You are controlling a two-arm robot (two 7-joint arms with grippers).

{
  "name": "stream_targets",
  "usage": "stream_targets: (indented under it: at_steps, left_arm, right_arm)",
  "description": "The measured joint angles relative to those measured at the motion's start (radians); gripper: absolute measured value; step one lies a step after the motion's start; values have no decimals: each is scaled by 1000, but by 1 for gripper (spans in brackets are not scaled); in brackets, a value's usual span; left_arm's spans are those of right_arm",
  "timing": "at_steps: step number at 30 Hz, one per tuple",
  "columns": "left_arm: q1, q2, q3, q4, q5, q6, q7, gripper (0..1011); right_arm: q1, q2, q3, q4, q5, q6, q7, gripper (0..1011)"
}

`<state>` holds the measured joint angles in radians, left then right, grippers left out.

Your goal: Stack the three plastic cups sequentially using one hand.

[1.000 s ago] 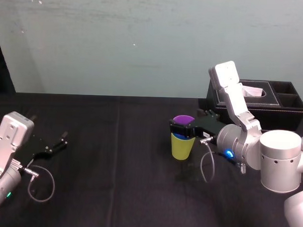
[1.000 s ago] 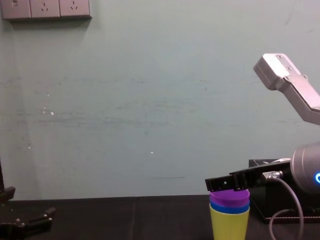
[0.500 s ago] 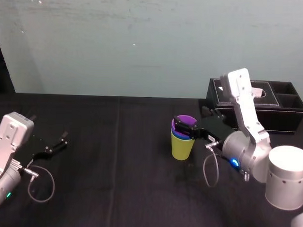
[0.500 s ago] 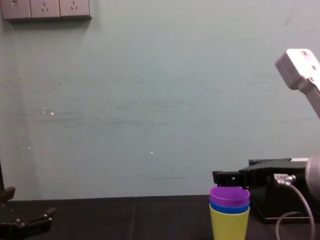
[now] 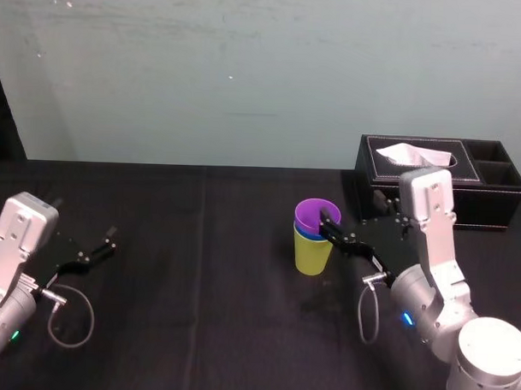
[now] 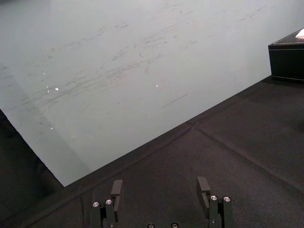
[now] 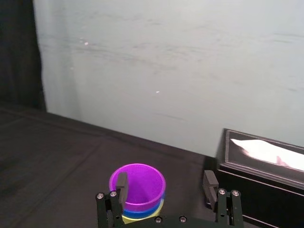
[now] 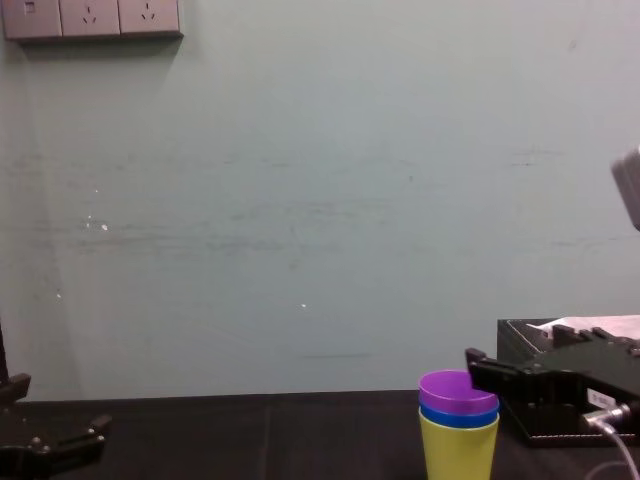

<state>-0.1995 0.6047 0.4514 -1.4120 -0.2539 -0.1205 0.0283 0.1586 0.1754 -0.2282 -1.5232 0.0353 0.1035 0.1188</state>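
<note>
While the purple cup sits nested in the blue cup, and that in the yellow-green cup, the stack stands upright on the black tablecloth. The right gripper hangs just beside the stack's rim on its right, fingers spread wide and holding nothing. A black tissue box sits behind, by the pale green wall, which bears a row of sockets. The left gripper is parked low at the far left, fingers apart.
</note>
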Motion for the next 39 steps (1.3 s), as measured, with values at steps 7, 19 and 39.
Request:
stream_targets:
  at_steps: [7, 19, 39]
  left_arm:
    - [0, 0, 0, 0, 0, 0, 0, 1000]
    - [0, 0, 0, 0, 0, 0, 0, 1000]
    - [0, 0, 0, 0, 0, 0, 0, 1000]
  right_arm:
    - [-31, -30, 33, 15, -39, -51, -64, 1003]
    - [-43, -54, 51, 25, -66, -60, -109, 1003]
    - [-40, -50, 47, 23, -61, -56, -100, 1003]
